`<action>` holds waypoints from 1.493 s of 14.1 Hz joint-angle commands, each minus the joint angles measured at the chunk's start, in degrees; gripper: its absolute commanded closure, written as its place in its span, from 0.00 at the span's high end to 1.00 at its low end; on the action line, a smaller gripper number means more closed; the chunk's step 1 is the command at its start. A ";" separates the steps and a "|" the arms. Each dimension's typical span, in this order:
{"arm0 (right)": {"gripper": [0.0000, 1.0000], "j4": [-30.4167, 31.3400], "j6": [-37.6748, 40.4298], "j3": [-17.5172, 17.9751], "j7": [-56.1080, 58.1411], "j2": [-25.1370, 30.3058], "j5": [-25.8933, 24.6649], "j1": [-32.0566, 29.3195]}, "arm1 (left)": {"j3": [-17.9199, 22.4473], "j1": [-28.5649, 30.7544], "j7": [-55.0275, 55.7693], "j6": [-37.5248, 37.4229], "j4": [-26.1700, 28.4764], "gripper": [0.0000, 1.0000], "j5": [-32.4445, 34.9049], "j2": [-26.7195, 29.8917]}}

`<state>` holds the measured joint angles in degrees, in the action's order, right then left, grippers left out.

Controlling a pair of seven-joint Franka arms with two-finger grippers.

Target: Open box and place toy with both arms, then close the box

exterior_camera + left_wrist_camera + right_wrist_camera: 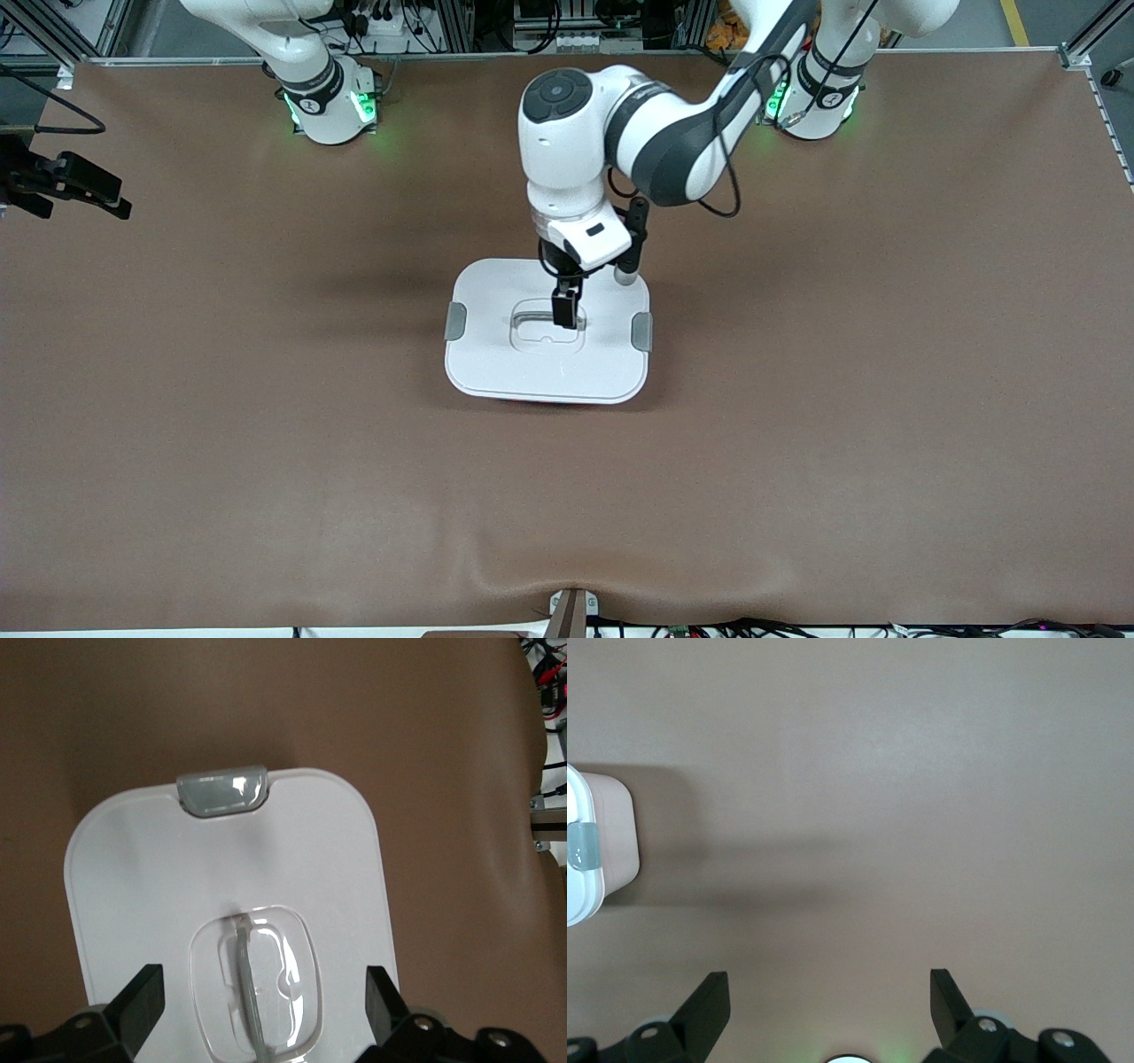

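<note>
Brown matting covers the whole table (266,425), and the box (547,330) sits near its middle with the white lid (292,859) seated on the pink tub, a grey clip (455,321) at the right arm's end and another at the left arm's end. The toy shows nowhere in these views; whether it is inside the shut box cannot be told. Reaching in from its base, the left arm hangs the left gripper (567,310) straight over the lid's recessed handle (257,988). In the left wrist view its fingers (142,1005) stand wide apart with nothing between them but the recess, and the handle bar runs crosswise to the gap, so the jaws straddle it and hold nothing. The bar lies directly beneath the tool; any next move looks to be vertical, either down to regrasp or up and away. The right gripper (828,1010) waits spread and empty over bare matting toward the right arm's end, with the box's clipped end at the edge of its wrist view. The left arm is plainly the nearer to the lid.
</note>
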<state>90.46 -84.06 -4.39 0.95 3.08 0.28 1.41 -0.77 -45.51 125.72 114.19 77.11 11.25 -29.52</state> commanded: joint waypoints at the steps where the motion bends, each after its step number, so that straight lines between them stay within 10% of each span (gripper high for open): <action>1: 1.00 -0.72 0.39 0.00 -0.68 0.17 0.33 -0.35 | -0.29 5.41 -10.90 -3.61 0.76 1.00 -5.51 5.60; 21: 1.00 -0.72 0.56 0.26 -0.68 -0.09 0.42 0.17 | -0.03 33.99 -105.98 -31.75 3.47 1.00 -9.40 22.12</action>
<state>90.44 -84.08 -4.21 0.92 3.07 0.30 1.52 -0.56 -12.53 27.85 83.12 77.40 2.90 -10.84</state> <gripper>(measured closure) 0.000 0.000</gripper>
